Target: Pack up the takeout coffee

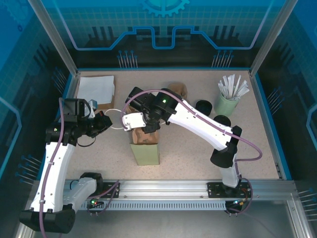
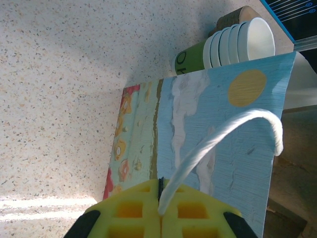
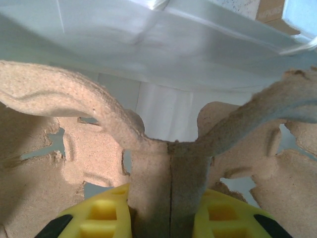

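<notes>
- The takeout coffee [image 1: 203, 105], taken here to be the small dark cup seen from the top camera, stands on the table [image 1: 188, 158] toward 2 o'clock from the table's middle. No gripper touches it. Its colour reads almost black from above, and its inside cannot be made out.
- A second dark round thing [image 1: 222, 120] sits near it at about 4 o'clock. The right arm's forearm hides part of it, so whether it is another cup cannot be told.
- At 3 o'clock from the coffee, close by, is a pale green cup [image 1: 228, 105] holding white wrapped straws [image 1: 233, 87].
- Well apart, at 8 o'clock from the coffee, the brown pulp carrier [image 3: 59, 94] hangs over the mouth of the paper bag [image 2: 237, 148]. The right wrist camera cuts off its outer pockets, and pale bag paper shows through the holes.
- The right gripper [image 3: 170, 218] is clenched on the carrier's central ridge, with a yellow pad on either side.
- The left gripper [image 2: 161, 198] is clamped tight on the bag's white cord handle [image 2: 223, 129]. The handle loops up toward 1 o'clock in the left wrist view.
- Beyond the bag's painted face in that view lies a nested stack of green cups [image 2: 218, 49] with white insides. It is partly covered by the bag's edge, and a brown round object [image 2: 235, 16] behind it is cut off.
- White sheets [image 1: 95, 88] lie at the table's 10 o'clock corner.
</notes>
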Controlling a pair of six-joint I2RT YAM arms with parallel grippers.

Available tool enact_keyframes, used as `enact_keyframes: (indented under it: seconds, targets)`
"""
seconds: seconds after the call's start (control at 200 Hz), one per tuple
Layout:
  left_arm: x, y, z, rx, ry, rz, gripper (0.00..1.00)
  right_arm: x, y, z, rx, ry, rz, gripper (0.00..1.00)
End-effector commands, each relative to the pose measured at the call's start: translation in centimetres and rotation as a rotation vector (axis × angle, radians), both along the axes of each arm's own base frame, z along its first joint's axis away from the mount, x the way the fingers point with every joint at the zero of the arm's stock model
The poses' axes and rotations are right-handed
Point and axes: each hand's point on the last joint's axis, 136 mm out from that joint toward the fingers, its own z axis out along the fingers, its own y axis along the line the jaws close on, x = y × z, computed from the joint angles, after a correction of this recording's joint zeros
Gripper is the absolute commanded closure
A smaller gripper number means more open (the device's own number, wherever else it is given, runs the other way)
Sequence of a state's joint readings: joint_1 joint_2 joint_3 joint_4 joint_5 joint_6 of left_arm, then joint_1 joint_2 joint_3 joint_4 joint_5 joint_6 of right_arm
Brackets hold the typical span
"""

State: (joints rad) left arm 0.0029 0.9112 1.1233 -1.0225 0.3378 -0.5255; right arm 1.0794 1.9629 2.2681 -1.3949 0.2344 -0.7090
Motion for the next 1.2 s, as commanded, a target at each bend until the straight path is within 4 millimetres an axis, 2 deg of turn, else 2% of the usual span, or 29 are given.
enact_keyframes:
  seconds: [0.0,0.17,0.43,0.785,1.021,1.196]
  targets:
    - [-0.2,0.4,-0.1,-0.002,0.011,0.028,0.97,-1.7,-1.4,0.3,-0.024,0.035,-0.006,0.79]
    - [-0.3,0.1,0.1,-0.016,0.005,0.017,0.98,-2.4,-2.0,-0.8,-0.060,0.082,-0.017,0.79]
    - [-0.4,-1.5,0.8,-0.078,-0.042,-0.063,0.96,-2.8,-1.2,-2.3,-0.075,0.163,-0.039,0.79]
    - [-0.9,-2.6,1.6,-0.139,-0.066,-0.104,0.96,-2.0,-1.6,-4.5,-0.122,0.239,-0.125,0.79]
    - [-1.0,-2.3,2.0,-0.132,-0.075,-0.088,0.96,-1.3,-2.0,-5.1,-0.135,0.257,-0.152,0.78]
    - [-1.0,-1.8,1.5,-0.104,-0.056,-0.060,0.96,-1.3,-2.3,-5.9,-0.162,0.270,-0.154,0.79]
